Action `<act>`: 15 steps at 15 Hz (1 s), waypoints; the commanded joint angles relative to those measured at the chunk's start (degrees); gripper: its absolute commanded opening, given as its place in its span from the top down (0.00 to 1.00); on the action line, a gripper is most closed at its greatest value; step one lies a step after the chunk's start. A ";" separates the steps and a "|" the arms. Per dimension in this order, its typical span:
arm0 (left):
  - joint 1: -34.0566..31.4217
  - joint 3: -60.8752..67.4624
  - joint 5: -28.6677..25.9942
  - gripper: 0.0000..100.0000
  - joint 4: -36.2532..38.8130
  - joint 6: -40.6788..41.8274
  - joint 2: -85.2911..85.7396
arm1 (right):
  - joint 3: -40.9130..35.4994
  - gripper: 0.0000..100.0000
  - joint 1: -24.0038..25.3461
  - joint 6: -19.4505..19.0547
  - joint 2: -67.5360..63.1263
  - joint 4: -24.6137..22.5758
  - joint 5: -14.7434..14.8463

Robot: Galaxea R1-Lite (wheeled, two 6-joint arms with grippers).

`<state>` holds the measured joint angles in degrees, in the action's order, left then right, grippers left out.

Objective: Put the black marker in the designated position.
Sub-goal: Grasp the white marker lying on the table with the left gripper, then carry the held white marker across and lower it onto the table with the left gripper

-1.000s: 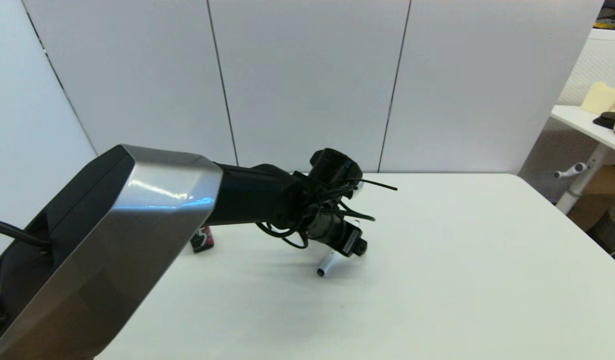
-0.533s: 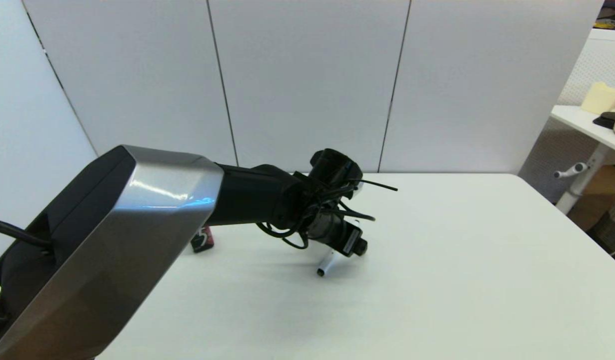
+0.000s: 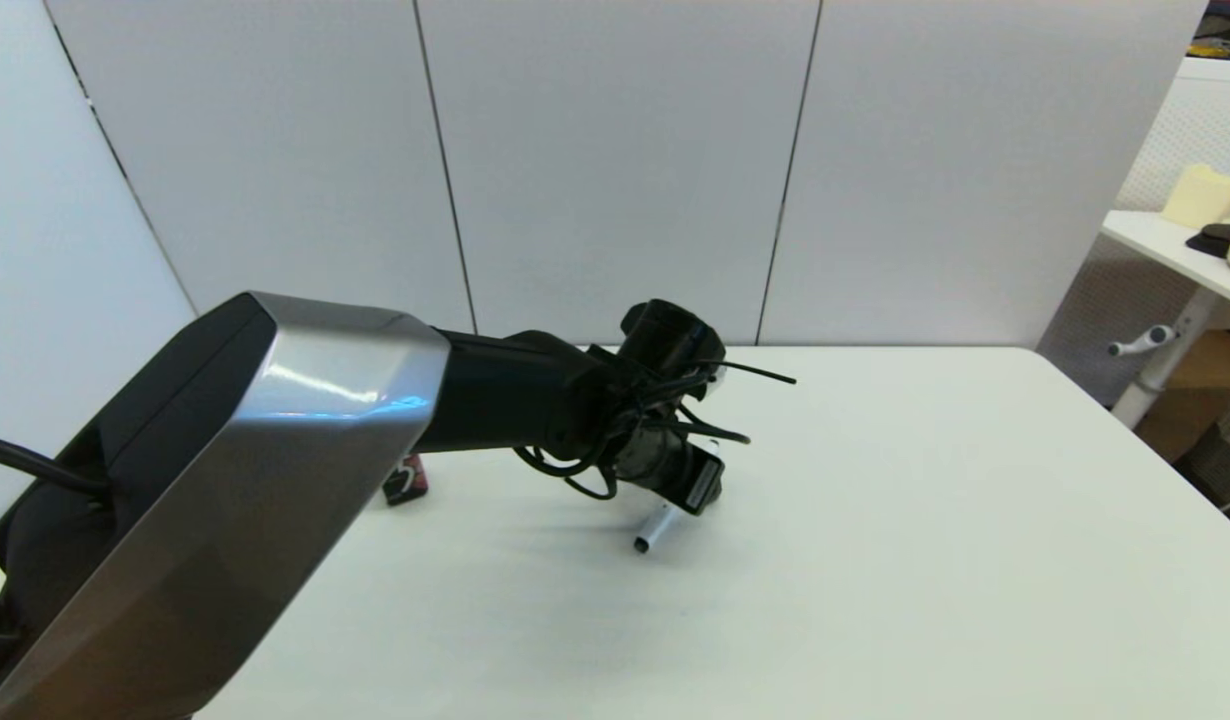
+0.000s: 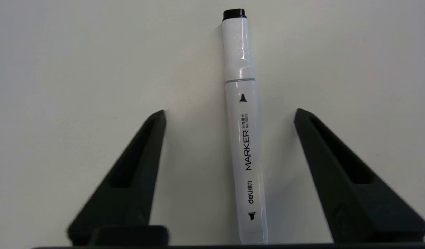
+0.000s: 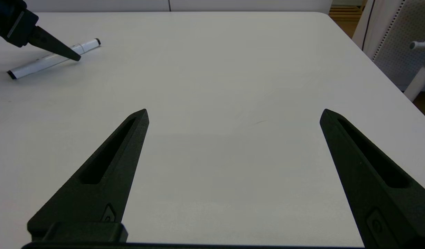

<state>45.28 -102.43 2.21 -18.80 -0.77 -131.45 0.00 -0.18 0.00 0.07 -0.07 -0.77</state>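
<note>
While your left gripper (image 4: 229,112) hangs low over the white table (image 3: 925,520), its two fingers (image 4: 140,173) are spread wide, one on each side of the black marker (image 4: 245,138) and touching neither side of it. You have nothing grasped. The marker lies flat on the table, barrel running lengthwise between the fingers, with the print "MARKER" facing up.

From your head camera, only the marker's near tip shows under the wrist, near table centre. The designated position (image 3: 407,478), the small black box with pink patches and a white "5", stands upright at about 9 o'clock from the marker, well apart, partly hidden behind the left arm. Whether anything is inside it, you cannot tell.

Your right gripper (image 5: 233,114) is spread wide over bare table, empty, with the marker far off toward 10 o'clock.
</note>
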 commanded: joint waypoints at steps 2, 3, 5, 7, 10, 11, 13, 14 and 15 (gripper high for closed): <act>-0.01 0.03 0.08 1.00 -0.01 -0.02 -0.12 | 0.00 0.00 0.01 0.00 -0.07 -0.01 -0.02; -0.01 0.03 0.08 1.00 -0.01 -0.02 -0.12 | 0.00 0.00 0.01 0.00 -0.07 -0.01 -0.02; -0.01 0.03 0.08 1.00 -0.01 -0.02 -0.12 | 0.00 0.00 0.01 0.00 -0.07 -0.01 -0.02; -0.01 0.03 0.08 1.00 -0.01 -0.02 0.05 | 0.00 0.00 0.01 0.00 -0.07 -0.01 -0.02; -0.28 0.56 0.08 1.00 -0.36 -0.02 1.64 | 0.00 0.00 0.01 0.00 -0.07 -0.01 -0.02; -1.59 1.09 0.08 1.00 -0.54 0.33 3.57 | 0.00 0.00 0.01 0.00 -0.07 -0.01 -0.02; -4.93 3.37 -0.10 1.00 -0.71 1.56 8.05 | 0.00 0.00 0.01 0.00 -0.07 -0.01 -0.02; -7.13 5.04 -0.10 1.00 -0.71 2.26 10.69 | 0.09 0.00 0.01 0.00 -0.07 -0.01 -0.02; -9.68 6.62 -0.19 1.00 -0.71 3.23 13.06 | 0.00 0.00 0.01 0.00 -0.07 -0.01 -0.02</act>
<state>40.66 -99.34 2.08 -19.40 0.88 -125.29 0.00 -0.18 0.00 0.07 -0.07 -0.77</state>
